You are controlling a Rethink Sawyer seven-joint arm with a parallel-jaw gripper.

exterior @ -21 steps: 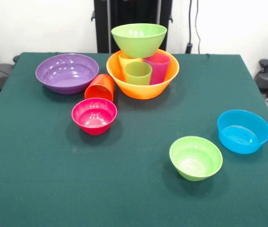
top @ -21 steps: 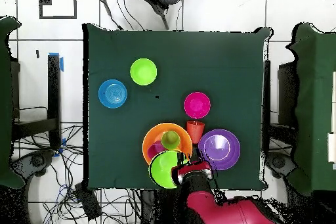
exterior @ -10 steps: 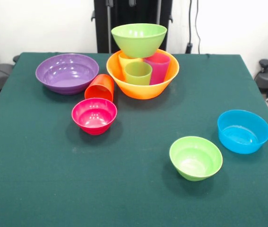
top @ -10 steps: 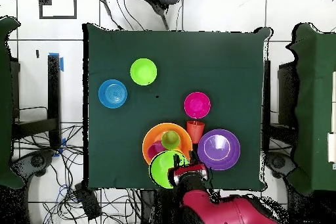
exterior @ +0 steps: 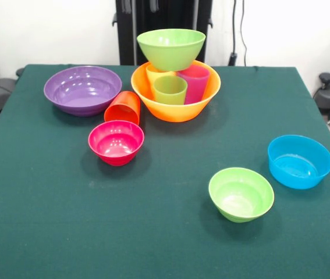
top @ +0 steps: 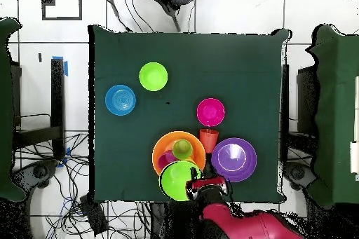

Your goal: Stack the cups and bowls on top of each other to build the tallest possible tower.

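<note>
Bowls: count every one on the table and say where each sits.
6. Large orange bowl holding tumblers; large green bowl atop them; purple bowl beside; pink bowl in front; small green bowl and blue bowl apart.

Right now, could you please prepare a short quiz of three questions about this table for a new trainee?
1. True or false: the orange-red cup stands upright.
2. Which bowl tops the tower? A large light-green bowl B blue bowl C purple bowl
3. How many cups sit inside the large orange bowl?

Key: 1 false, it lies on its side. 2 A. 3 three.
</note>
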